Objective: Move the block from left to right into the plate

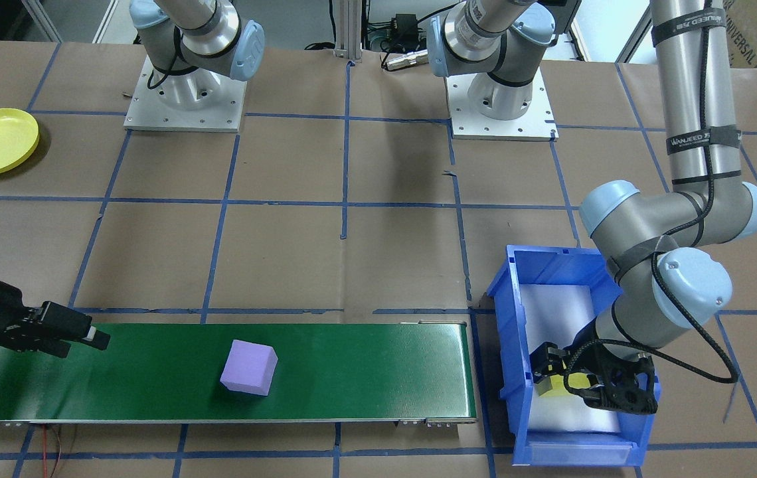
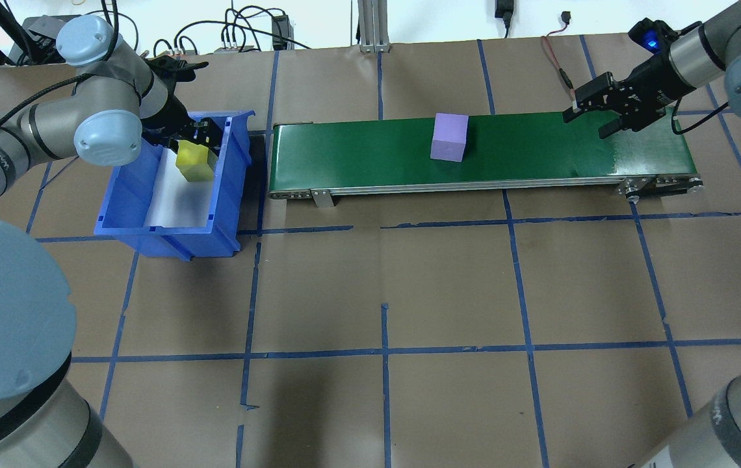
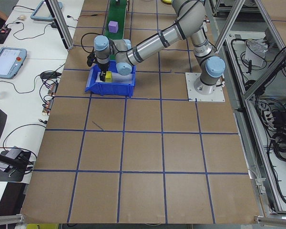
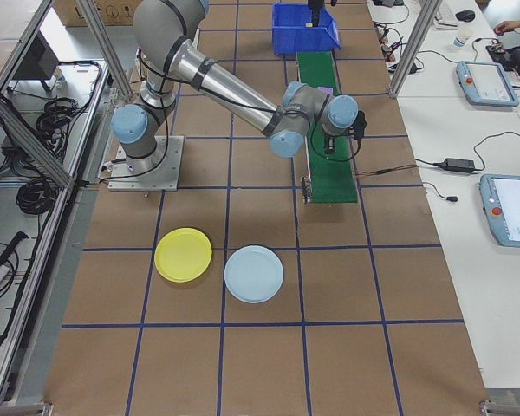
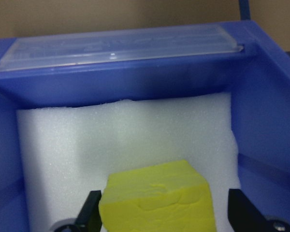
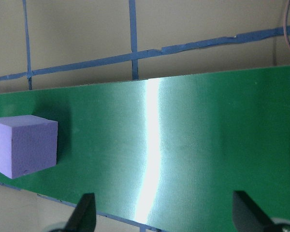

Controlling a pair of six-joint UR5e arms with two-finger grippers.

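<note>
A purple block (image 2: 449,136) sits mid-belt (image 2: 370,156) as the right gripper (image 2: 595,112), jaws open, waits at the belt's right end for pickup, while the left gripper (image 5: 166,215), jaws open, straddles a yellow block (image 5: 159,198) in the blue bin (image 2: 227,195); the yellow plate (image 4: 183,255) lies well apart on the desk.

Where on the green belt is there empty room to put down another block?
The green conveyor belt is bare between the blue bin end and the purple block, and again between that block and the right gripper. The bin is mostly open: the left gripper and yellow block take up only part of it.
</note>
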